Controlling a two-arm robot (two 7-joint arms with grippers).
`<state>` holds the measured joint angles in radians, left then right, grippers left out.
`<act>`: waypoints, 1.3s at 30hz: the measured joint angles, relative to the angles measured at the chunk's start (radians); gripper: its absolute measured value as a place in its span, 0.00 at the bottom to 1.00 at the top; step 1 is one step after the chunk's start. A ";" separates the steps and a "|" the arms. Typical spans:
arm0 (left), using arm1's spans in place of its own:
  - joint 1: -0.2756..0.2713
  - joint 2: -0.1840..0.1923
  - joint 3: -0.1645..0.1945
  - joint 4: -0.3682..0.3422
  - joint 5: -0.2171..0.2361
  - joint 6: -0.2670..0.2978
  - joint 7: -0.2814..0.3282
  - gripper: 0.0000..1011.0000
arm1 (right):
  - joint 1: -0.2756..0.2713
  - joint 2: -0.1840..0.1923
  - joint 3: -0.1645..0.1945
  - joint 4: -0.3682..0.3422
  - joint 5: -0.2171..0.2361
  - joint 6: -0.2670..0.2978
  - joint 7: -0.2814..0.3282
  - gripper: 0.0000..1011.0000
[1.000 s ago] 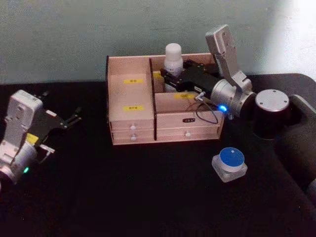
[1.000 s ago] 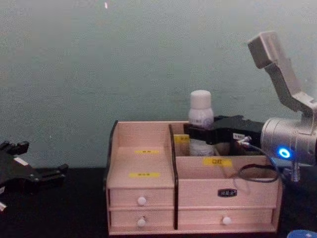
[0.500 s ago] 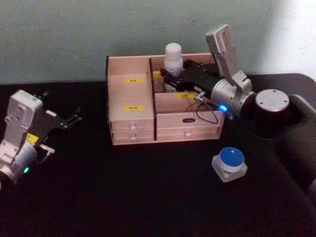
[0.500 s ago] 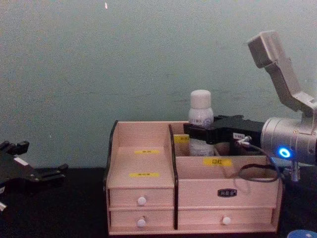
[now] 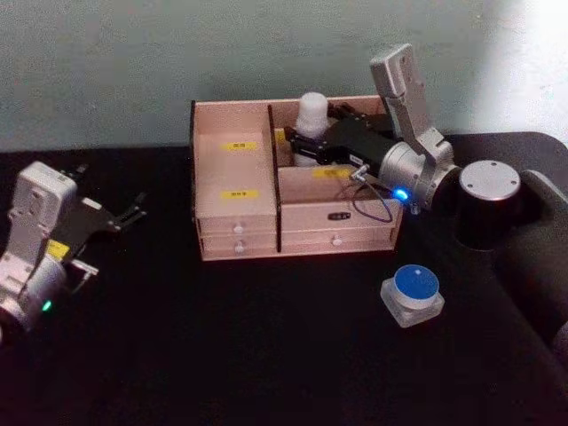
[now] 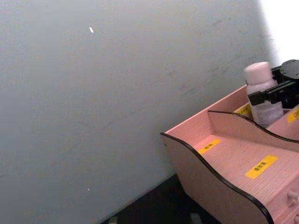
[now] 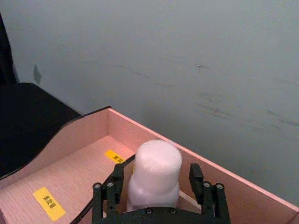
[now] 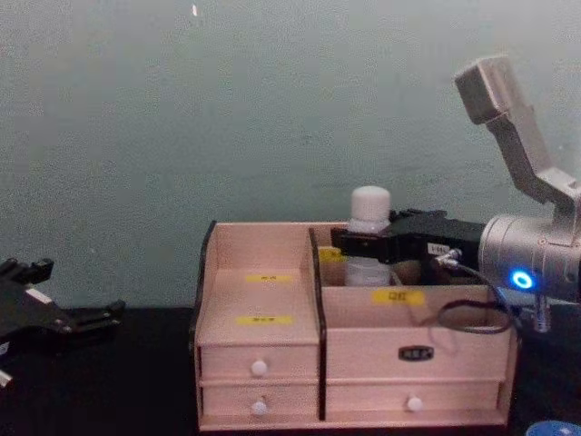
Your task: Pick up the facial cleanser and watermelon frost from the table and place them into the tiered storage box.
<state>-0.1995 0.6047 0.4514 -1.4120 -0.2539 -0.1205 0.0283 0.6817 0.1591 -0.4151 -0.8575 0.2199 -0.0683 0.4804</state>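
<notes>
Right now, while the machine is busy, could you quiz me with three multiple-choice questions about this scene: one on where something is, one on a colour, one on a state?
1. Where is the white bottle?
A. Lying down in front of the box.
B. In the rear right compartment of the tiered storage box.
C. Inside a pulled-out drawer.

2. What colour is the lid of the small jar on the table?
A. Red.
B. Blue.
C. Yellow.

3. How are the box's three drawers?
A. All shut.
B. One pulled out.
C. All removed.

Answers:
1 B: the right tool is letting go of the bottle, upright, down in that compartment.
2 B: the head view shows a round blue lid.
3 A: every drawer front sits flush with the box.

The left tool is parked over the table, to the box's left.
</notes>
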 joint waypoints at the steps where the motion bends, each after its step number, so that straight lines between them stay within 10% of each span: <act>1: 0.000 0.000 0.000 0.000 0.000 0.000 0.000 0.99 | 0.000 0.000 0.000 0.000 0.000 0.000 0.000 0.88; 21: 0.000 0.000 0.000 0.000 0.000 0.000 0.000 0.99 | -0.006 0.005 0.000 -0.016 0.000 0.003 -0.002 0.99; 39: 0.000 0.000 0.000 0.000 0.000 0.000 0.000 0.99 | -0.191 0.130 0.048 -0.367 0.025 0.093 -0.038 0.99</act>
<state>-0.1995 0.6047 0.4514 -1.4120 -0.2539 -0.1205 0.0283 0.4908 0.2888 -0.3672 -1.2243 0.2446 0.0243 0.4426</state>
